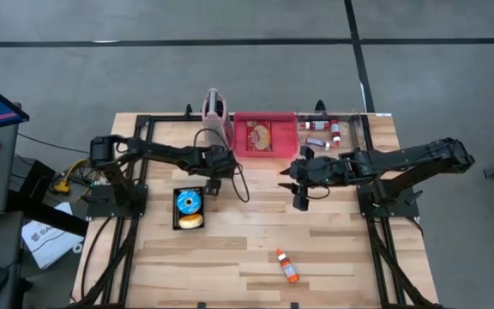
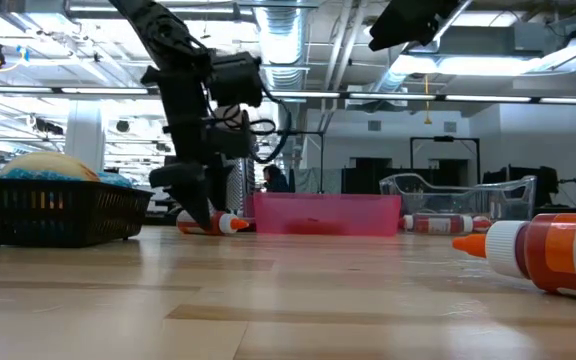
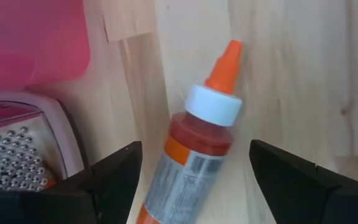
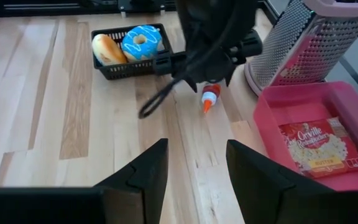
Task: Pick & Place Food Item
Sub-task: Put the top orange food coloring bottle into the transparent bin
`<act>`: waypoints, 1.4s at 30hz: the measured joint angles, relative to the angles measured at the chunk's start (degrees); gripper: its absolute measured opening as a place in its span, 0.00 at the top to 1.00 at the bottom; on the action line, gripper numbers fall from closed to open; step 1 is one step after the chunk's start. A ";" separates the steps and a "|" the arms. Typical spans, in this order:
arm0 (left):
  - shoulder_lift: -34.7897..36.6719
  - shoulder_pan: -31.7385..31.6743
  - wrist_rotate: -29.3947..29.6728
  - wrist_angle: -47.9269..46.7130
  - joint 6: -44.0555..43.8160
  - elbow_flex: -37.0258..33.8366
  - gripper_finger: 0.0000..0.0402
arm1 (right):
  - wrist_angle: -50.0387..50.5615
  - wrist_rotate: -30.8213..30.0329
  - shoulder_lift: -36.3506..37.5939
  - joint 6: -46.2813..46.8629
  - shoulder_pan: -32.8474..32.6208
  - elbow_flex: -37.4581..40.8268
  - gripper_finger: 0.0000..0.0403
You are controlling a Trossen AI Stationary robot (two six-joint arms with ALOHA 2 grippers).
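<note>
A red sauce bottle (image 3: pixel 194 143) with a white cap and an orange tip lies on its side on the wooden table, just near of the metal grater (image 4: pixel 309 43). My left gripper (image 3: pixel 194 180) hangs over it, open and pointing steeply down, with one finger on each side of the bottle's body. I see no touch. In the high view the left gripper (image 1: pixel 214 182) hides the bottle. My right gripper (image 4: pixel 194 168) is open and holds nothing. It hovers high over the table's middle (image 1: pixel 303 196), facing the left gripper.
A black basket (image 1: pixel 178 209) with a blue donut (image 1: pixel 189 202) and a bun (image 1: pixel 190 221) stands near of the left gripper. A pink bin (image 1: pixel 240 137) with a popcorn bag (image 1: pixel 260 135) and a clear bin (image 1: pixel 350 129) with small bottles stand at the far edge. Another sauce bottle (image 1: pixel 286 266) lies near the front.
</note>
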State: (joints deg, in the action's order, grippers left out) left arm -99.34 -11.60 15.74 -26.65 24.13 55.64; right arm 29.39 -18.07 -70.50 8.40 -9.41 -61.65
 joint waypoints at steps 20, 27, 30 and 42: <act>-3.11 -0.39 -1.30 1.08 -0.34 1.81 0.64 | 0.12 -0.02 -0.02 0.02 -1.14 0.00 0.62; -3.07 1.06 -2.64 5.77 -0.37 1.81 0.64 | 0.14 -0.02 -0.04 0.03 -1.12 0.00 0.62; -1.68 2.94 -3.26 7.41 -0.47 1.79 0.64 | 0.33 -0.03 -0.04 -0.54 -1.12 0.00 0.62; 14.21 12.82 -11.40 21.27 -8.09 1.89 0.64 | -8.63 -0.05 -0.08 -9.74 -3.86 5.96 0.62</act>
State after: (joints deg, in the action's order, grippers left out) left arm -85.13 1.22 4.34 -5.38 16.04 57.53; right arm 20.76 -18.12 -70.57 -1.34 -13.27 -55.68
